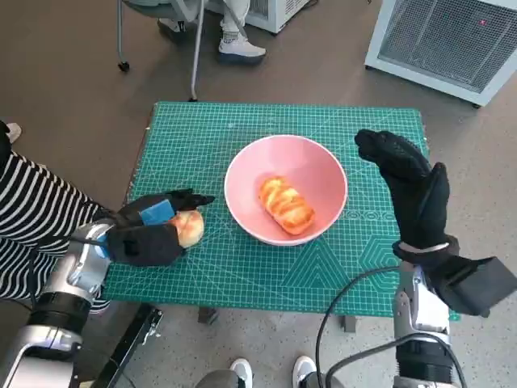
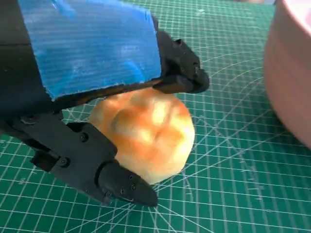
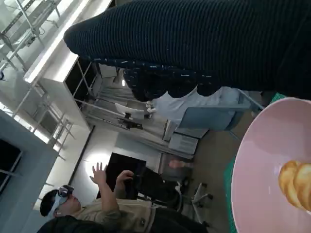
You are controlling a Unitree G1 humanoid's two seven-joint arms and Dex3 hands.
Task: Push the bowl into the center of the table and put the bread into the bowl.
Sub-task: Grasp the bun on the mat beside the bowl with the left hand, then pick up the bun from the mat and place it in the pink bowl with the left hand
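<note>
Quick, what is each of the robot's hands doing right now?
Left hand: closed around a round bread roll on the green mat.
Right hand: open, raised beside the pink bowl, holding nothing.

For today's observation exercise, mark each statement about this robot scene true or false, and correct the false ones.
1. The pink bowl already holds a bread. True.
2. The left hand holds a round bread roll. True.
3. The roll is lifted above the bowl. False: it sits on the green mat, beside the bowl.
4. The right hand presses on the bowl's rim. False: it is raised beside the bowl, holding nothing.
</note>
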